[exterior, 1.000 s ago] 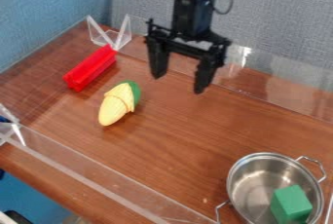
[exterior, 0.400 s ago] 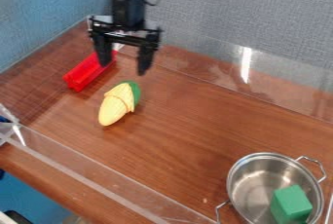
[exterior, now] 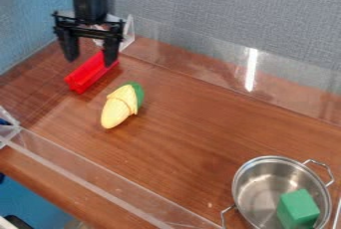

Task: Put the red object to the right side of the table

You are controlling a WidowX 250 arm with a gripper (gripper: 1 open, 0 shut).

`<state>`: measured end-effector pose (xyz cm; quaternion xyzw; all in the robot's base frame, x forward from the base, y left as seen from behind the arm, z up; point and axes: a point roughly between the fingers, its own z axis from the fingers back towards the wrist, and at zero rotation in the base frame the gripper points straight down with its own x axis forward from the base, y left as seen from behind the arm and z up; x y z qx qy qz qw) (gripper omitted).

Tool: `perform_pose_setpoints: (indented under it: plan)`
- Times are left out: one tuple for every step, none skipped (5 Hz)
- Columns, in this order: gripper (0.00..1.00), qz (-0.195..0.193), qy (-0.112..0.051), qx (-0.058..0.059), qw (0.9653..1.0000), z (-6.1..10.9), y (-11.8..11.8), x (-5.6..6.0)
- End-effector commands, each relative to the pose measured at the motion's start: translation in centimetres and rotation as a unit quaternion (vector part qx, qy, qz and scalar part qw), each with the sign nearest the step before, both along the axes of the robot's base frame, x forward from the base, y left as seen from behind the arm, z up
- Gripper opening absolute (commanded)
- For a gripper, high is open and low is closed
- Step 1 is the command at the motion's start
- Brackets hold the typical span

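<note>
The red object [exterior: 88, 75], a small bright red elongated block, lies at the far left of the dark wood-grain table [exterior: 200, 133]. My gripper [exterior: 91, 52] hangs pointing down directly over the block's far end, fingers spread open on either side, nothing held between them. Part of the block's far end is hidden behind the fingers.
A yellow-green vegetable toy [exterior: 122, 105] lies just right of and in front of the block. A steel pot [exterior: 282, 195] holding a green cube [exterior: 298, 211] stands at the front right. Low clear acrylic walls [exterior: 253, 69] edge the table.
The gripper has swung from the table's middle to the left, now standing over the red block, and has rolled somewhat. Its fingers stayed open. No object moved.
</note>
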<state>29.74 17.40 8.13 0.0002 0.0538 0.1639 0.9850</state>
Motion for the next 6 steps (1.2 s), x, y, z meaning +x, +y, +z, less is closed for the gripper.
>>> perform_pose_setpoints:
  plan:
    - [1.00, 0.011, -0.024, 0.019, 0.9995, 1.3, 1.0, 0.6]
    - [1.00, 0.013, -0.023, 0.018, 0.9995, 0.4, 1.2, 0.4]
    - [1.00, 0.016, -0.023, 0.016, 0.9995, -0.4, 1.2, 0.1]
    - [1.00, 0.013, -0.024, 0.014, 0.9995, -0.2, 1.1, 0.0]
    - [1.00, 0.011, -0.026, 0.012, 0.9995, 0.1, 1.0, -0.2]
    - [1.00, 0.000, -0.031, 0.009, 0.9995, -0.6, -0.6, -0.3]
